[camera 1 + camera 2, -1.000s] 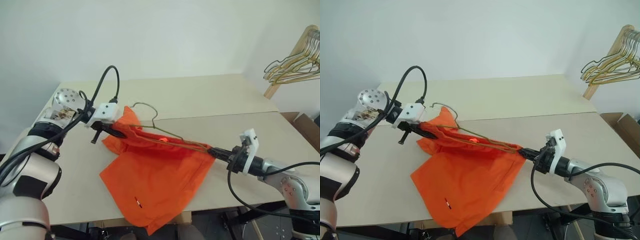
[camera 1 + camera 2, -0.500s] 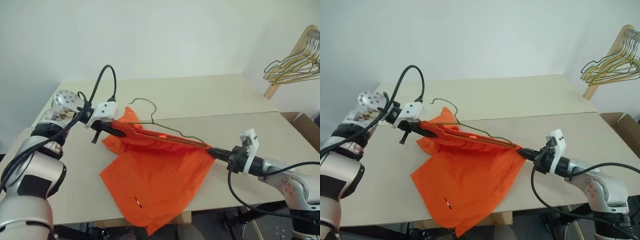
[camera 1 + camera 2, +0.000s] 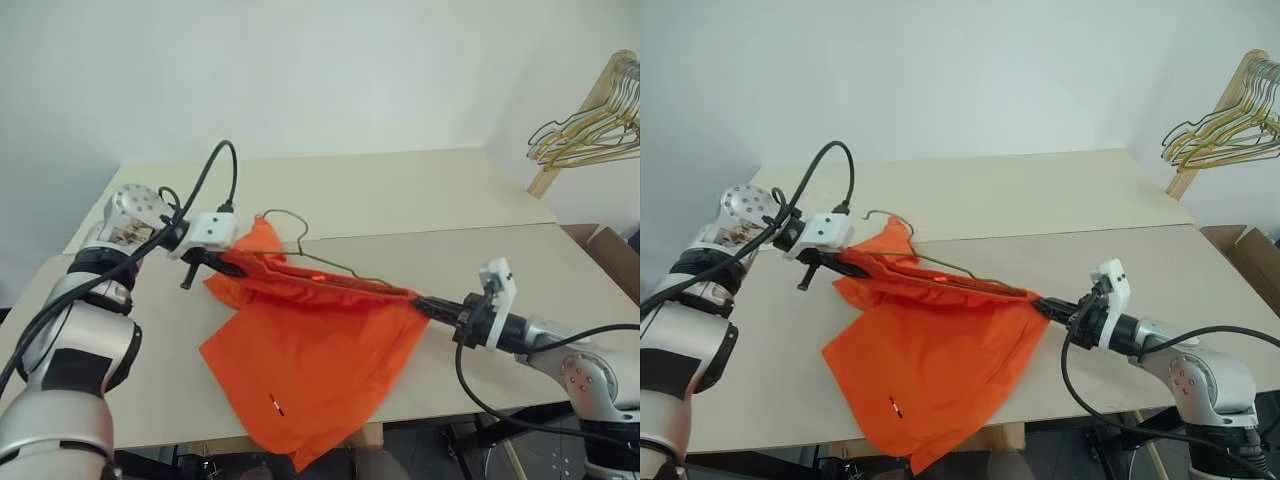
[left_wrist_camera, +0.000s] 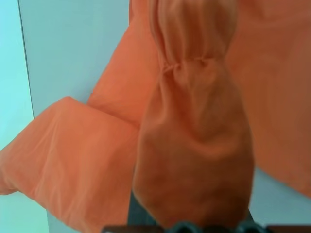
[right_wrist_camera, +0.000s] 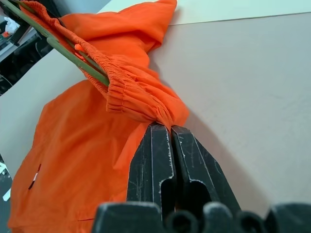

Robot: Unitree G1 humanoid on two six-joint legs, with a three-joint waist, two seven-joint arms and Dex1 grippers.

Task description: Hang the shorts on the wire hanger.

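The shorts are hanging stretched between both arms over the worktop — the left claw is clenching one end of the gathered waistband, the right claw is pinching the other end tight. The wire hanger is lying along the waistband, its hook rising near the left claw.

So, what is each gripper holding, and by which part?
Both hold the shorts by the waistband: left gripper at one end, right gripper at the other.

bare table behind the shorts; hanger rack far right.
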